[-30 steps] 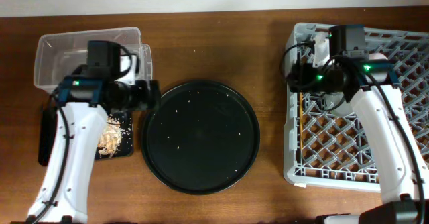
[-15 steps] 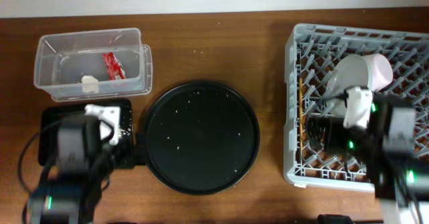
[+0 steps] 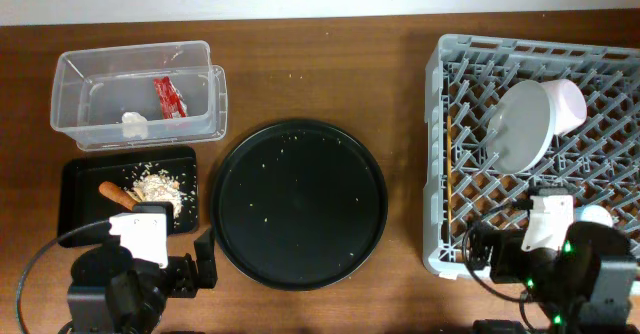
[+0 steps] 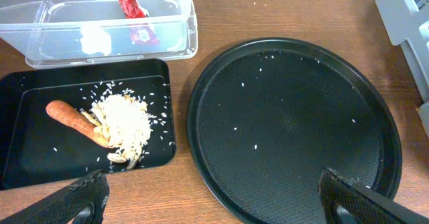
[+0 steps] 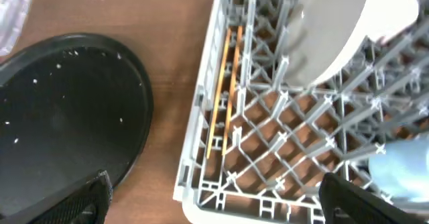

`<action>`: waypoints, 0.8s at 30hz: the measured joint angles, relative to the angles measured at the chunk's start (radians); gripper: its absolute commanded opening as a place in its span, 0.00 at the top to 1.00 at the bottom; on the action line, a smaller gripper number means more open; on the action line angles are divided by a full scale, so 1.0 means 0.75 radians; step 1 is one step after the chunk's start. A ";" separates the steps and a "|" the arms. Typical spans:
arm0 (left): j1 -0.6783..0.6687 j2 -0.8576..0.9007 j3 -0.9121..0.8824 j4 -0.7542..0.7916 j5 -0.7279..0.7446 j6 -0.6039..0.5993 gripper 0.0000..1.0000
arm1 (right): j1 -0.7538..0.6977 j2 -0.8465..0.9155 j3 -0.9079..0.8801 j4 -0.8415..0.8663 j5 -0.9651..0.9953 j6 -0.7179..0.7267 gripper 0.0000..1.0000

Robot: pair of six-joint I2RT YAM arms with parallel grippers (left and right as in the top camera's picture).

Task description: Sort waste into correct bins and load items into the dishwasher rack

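Brown tabletop (image 3: 400, 74); chopsticks (image 5: 219, 90) lie front-to-back at left of rack (image 3: 436, 124) (carrot (image 4: 72, 121) diagonal).

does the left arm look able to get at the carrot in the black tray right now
Probably yes. The carrot lies uncovered in the shallow black tray, one end against the food scraps, with nothing over it. The left gripper is open and well above the tray's near edge.
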 measured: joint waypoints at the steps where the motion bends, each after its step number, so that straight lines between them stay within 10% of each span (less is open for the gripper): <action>1: 0.000 0.001 0.000 0.001 0.000 0.000 0.01 | 0.050 -0.049 -0.014 0.048 0.029 -0.001 0.02; 13: 0.000 -0.004 -0.006 -0.003 0.001 0.000 0.01 | 0.178 -0.704 -1.183 1.494 0.095 -0.002 0.02; 24: 0.000 -0.004 -0.006 -0.003 0.001 0.000 0.01 | 0.174 -0.706 -1.258 1.395 0.158 -0.077 0.02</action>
